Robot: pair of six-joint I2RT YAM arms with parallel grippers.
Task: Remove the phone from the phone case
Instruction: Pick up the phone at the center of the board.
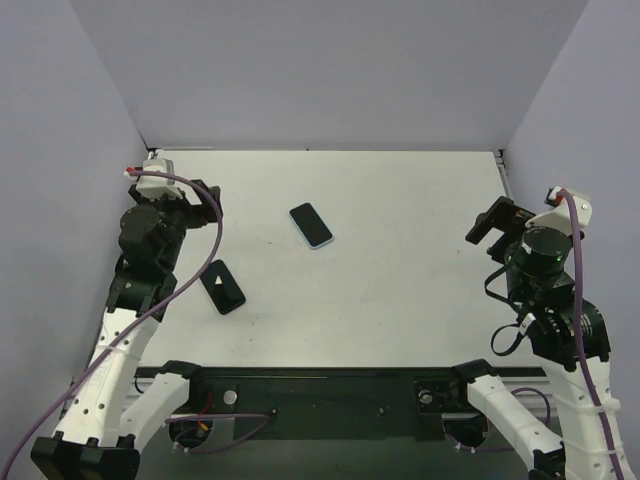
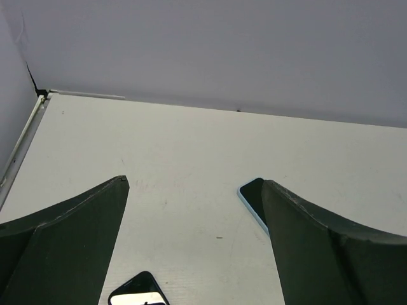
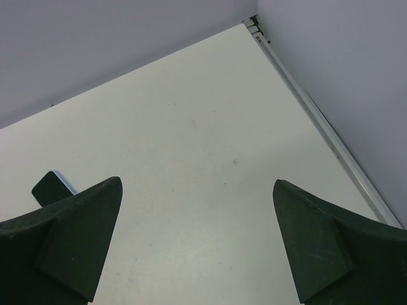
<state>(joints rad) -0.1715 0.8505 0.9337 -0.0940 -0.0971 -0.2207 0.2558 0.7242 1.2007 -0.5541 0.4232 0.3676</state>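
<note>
A phone with a dark screen sits in a light-blue phone case [image 1: 311, 225] flat on the white table, a little left of centre. The left wrist view shows its corner [image 2: 253, 197] beside the right finger. The right wrist view shows one corner [image 3: 49, 186] above the left finger. My left gripper [image 1: 205, 200] [image 2: 194, 181] hovers left of it, open and holding nothing. My right gripper [image 1: 490, 222] [image 3: 197, 181] is far off at the table's right side, also open with nothing between its fingers.
A second black, glossy phone-like slab [image 1: 223, 286] [image 2: 137, 292] lies near the left arm, closer to the front edge. Grey walls enclose the table on the left, back and right. A raised strip [image 3: 331, 140] runs along the right edge.
</note>
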